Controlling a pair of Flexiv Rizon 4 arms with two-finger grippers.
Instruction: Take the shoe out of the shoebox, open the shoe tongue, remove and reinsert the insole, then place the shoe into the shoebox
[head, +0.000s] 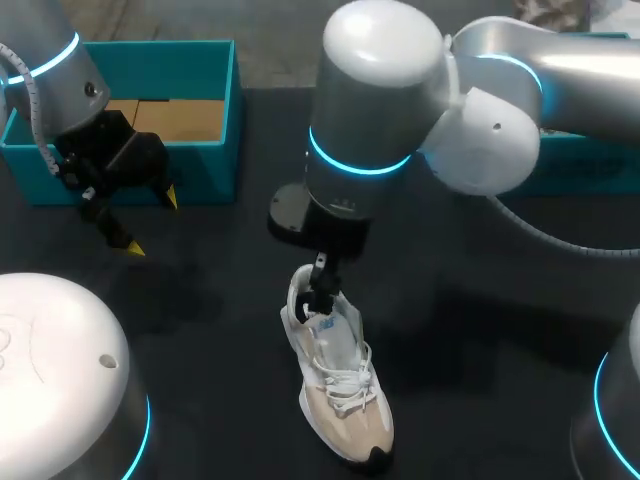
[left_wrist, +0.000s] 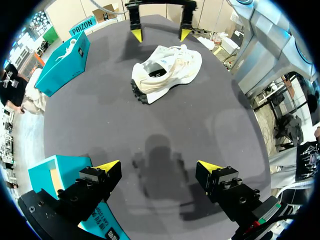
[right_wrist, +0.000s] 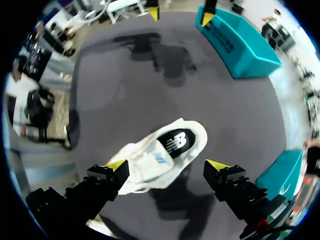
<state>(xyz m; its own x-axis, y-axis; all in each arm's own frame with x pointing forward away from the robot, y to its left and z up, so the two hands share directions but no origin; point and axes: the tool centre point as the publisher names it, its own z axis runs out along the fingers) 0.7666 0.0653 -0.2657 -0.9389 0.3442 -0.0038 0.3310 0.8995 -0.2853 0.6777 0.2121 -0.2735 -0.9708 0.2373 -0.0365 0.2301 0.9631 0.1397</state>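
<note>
You held the right gripper (right_wrist: 166, 165) open just above the cream mesh sneaker (head: 337, 380), probably for its tongue, the left gripper (head: 150, 222) open well apart.

In the head view the right arm (head: 400, 100) covers most of a teal box (head: 590, 170) at the far right. The right gripper (head: 322, 295) does not show its yellow tips there, and its body hides part of the heel of the shoe (head: 340, 390). The left arm (head: 50, 70) covers the far left corner of the shoebox (head: 215, 110). In the right wrist view the toe of the shoe goes under one finger (right_wrist: 95, 187).
</note>
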